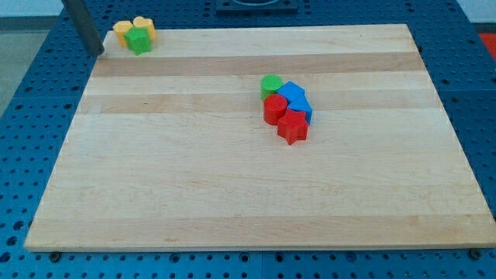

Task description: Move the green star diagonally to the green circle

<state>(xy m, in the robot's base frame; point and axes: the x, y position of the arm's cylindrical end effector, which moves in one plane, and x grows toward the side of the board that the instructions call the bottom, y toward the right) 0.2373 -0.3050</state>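
Standing at the far left corner of the wooden board (232,194), a dark rod comes down from the view's top, and its tip (98,52) rests near the board's edge. The rod has no jaws, so it holds nothing and can only push. Just to the tip's right, not touching it, sits the green star (139,40), packed against two yellow blocks (133,29) behind it. Well apart, near the board's middle, the green circle (271,84) heads a tight cluster with a red block (274,108), a red star (293,127) and blue blocks (295,98). The tip's place on the star's outer side suits a diagonal shove toward that cluster, though the yellow blocks might get dragged along.
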